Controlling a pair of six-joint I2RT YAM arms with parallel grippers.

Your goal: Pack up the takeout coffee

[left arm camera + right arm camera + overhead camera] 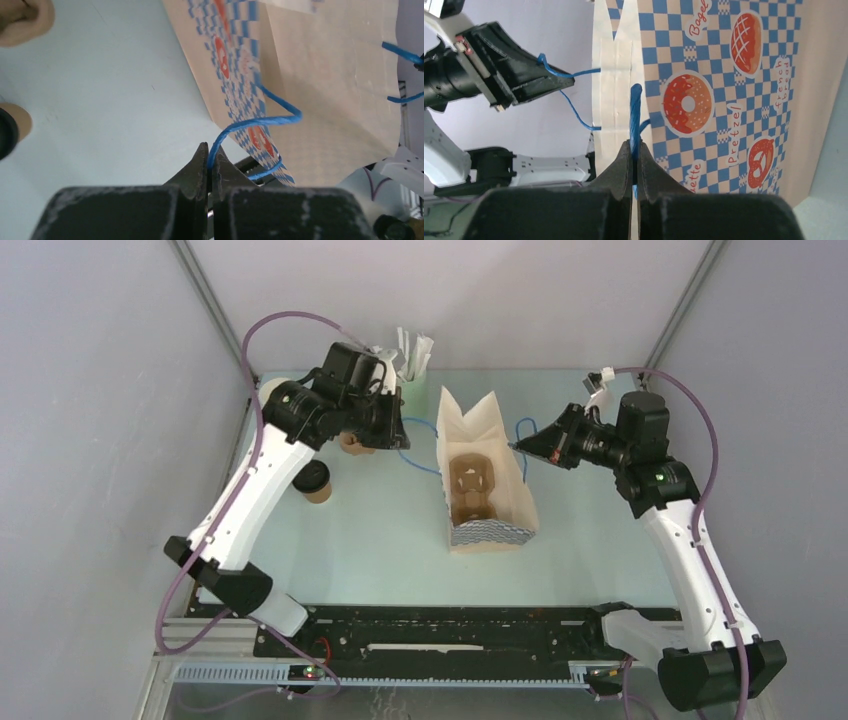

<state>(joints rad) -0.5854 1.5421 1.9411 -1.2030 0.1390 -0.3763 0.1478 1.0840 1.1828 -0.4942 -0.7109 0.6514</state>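
Seen from above: paper bag (456,430) standing open mid-bench, a cardboard cup carrier (470,486) inside, and one takeout coffee (314,481) upright on the bench (380,540), well left of the bag beside the left arm. Shown clearly only at the wrists: left end effector (208,152) pinched shut on the left blue handle (260,120), right end effector (634,147) pinched shut on the right blue handle (636,107). Visible up close only: the bag's blue-checked print of doughnuts and pretzels.
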